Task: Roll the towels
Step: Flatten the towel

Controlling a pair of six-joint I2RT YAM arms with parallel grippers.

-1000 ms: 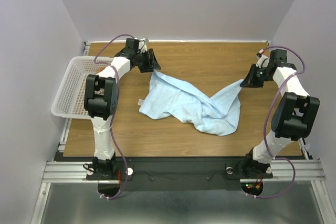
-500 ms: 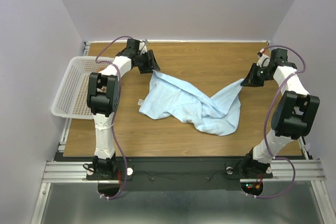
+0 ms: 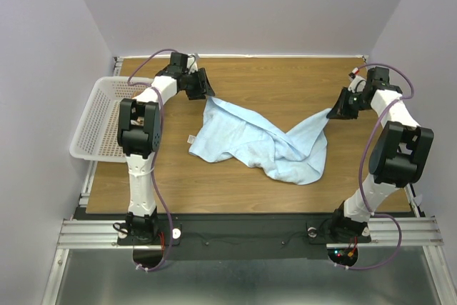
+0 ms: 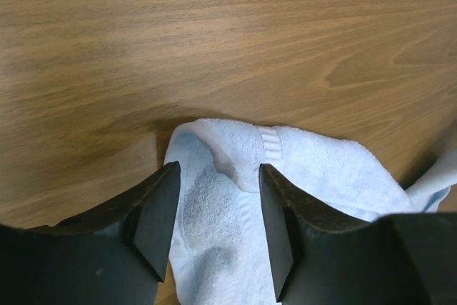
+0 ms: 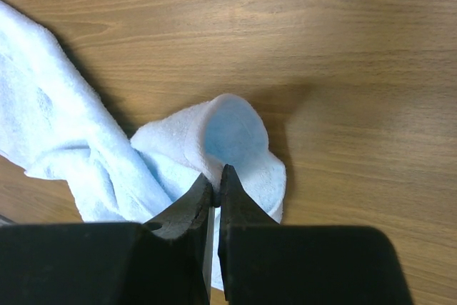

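Left wrist view first: the left gripper (image 4: 218, 173) has its two black fingers (image 4: 153, 226) spread, straddling the far-left corner of the plain light blue cloth towel (image 4: 314, 169). The hemmed corner sits between the pads and nothing is clamped. On the right wrist view, the right gripper (image 5: 214, 185) is clenched tight on a fold of the towel's right edge, with cloth looping up just past the tips.

From the top camera, the towel sprawls crumpled and twisted across the middle of the brown wooden table (image 3: 285, 83), reaching from one gripper to the other. A small white label (image 3: 191, 138) shows on its near-left edge, and a white perforated plastic basket (image 3: 96, 116) sits off to the left.

My read is that this is the spreading-out stage, before any rolling. To do it well, the left fingers should sink low and close squarely on that corner. Then both arms should draw apart evenly, so the twist in the middle flattens rather than bunches.
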